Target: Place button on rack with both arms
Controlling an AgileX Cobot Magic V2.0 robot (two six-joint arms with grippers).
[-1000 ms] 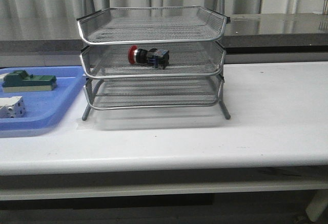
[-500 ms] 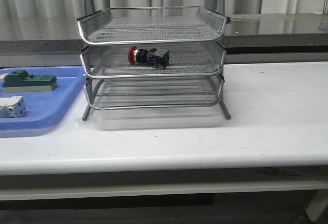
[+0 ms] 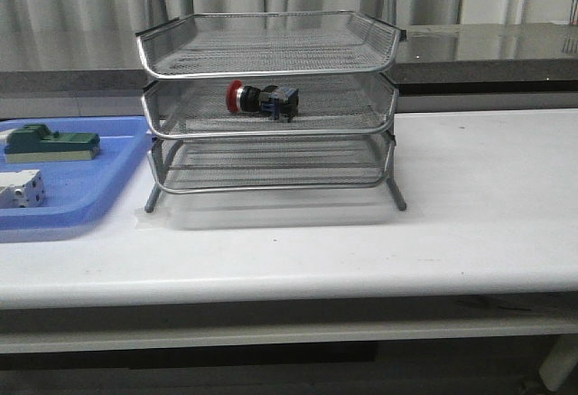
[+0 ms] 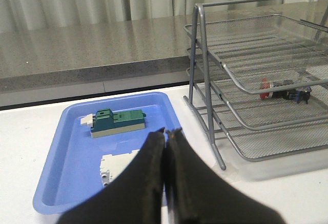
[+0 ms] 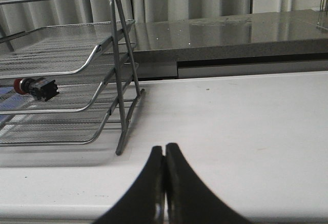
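Observation:
The button (image 3: 261, 98), with its red head, black body and blue rear block, lies on its side in the middle tier of the silver wire-mesh rack (image 3: 267, 56). Both wrist views also catch the button (image 4: 283, 89) (image 5: 36, 88) inside the rack (image 4: 241, 34) (image 5: 61, 55). My left gripper (image 4: 167, 131) is shut with nothing in it, pointing level toward the blue tray from in front of it. Empty and shut as well, my right gripper (image 5: 164, 147) points level from in front of the table toward the bare stretch to the right of the rack. Neither arm shows in the front view.
A flat blue tray (image 3: 108, 187) (image 4: 72, 131) sits left of the rack and holds a green block (image 3: 50, 144) (image 4: 117, 122) and a white block (image 3: 20, 188) (image 4: 115, 165). A grey counter (image 3: 488, 47) runs behind the white table (image 3: 470, 205).

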